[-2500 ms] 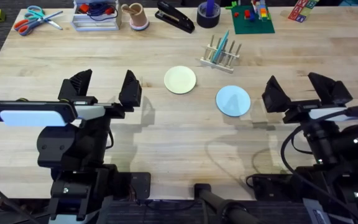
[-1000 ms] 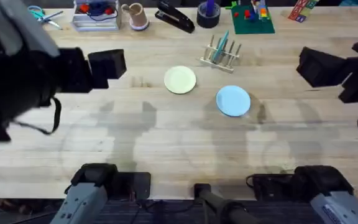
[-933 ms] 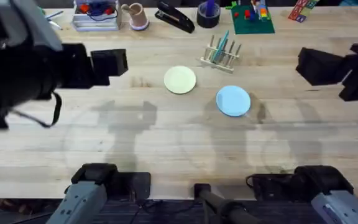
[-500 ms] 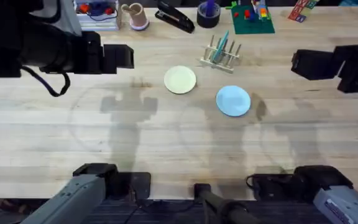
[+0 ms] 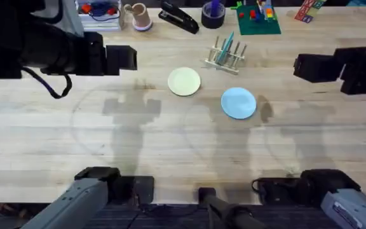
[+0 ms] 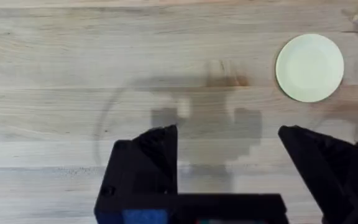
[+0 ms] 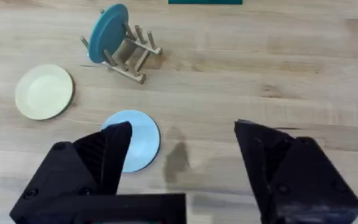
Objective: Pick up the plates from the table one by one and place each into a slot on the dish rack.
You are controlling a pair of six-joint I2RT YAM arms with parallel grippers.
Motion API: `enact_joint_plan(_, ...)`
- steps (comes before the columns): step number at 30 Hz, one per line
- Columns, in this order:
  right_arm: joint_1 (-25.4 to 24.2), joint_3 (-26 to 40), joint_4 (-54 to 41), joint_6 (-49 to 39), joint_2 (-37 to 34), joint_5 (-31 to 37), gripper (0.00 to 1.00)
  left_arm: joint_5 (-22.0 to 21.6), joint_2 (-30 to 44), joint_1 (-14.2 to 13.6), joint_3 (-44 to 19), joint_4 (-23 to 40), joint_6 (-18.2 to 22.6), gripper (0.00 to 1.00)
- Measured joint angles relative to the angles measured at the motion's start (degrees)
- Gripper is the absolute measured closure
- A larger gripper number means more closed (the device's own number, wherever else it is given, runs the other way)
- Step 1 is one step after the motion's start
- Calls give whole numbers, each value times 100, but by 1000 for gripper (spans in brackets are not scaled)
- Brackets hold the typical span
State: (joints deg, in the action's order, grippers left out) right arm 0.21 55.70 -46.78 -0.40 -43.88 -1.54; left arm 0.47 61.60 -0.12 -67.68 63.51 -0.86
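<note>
A cream-yellow plate (image 5: pixel 184 81) (image 6: pixel 309 67) (image 7: pixel 44 91) and a light blue plate (image 5: pixel 238 103) (image 7: pixel 136 138) lie flat on the wooden table (image 5: pixel 170 140). Behind them stands the dish rack (image 5: pixel 225 56) (image 7: pixel 128 55) with a teal plate (image 7: pixel 108 33) upright in a slot. My left gripper (image 6: pixel 229 165) hangs high over the table's left part, open, with nothing between its fingers. On the right, my right gripper (image 7: pixel 182 165) is also raised and open, above and to the right of the blue plate.
Along the table's far edge stand a clear tray (image 5: pixel 97 16), a cup (image 5: pixel 138 16), a black stapler (image 5: pixel 179 17), a dark pen holder and a green board with bricks (image 5: pixel 257 16). Bare wood lies in front of the plates.
Both arms have risen a little and now hover high over the table. The plates and rack have not moved.
</note>
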Motion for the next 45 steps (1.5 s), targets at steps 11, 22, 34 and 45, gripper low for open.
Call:
enact_joint_plan(11,0,2,-18,0,2,-2,7,654,0,0,0,-99,-4,959)
enact_joint_plan(22,0,2,-26,92,2,-111,7,2637,520,10,-11,-618,177,961)
enact_joint_plan(34,0,2,-171,212,2,-127,8,5103,2161,730,-11,-843,1418,959)
enact_joint_plan(45,0,2,-171,214,0,-127,8,5759,3433,745,-11,-1231,2215,959)
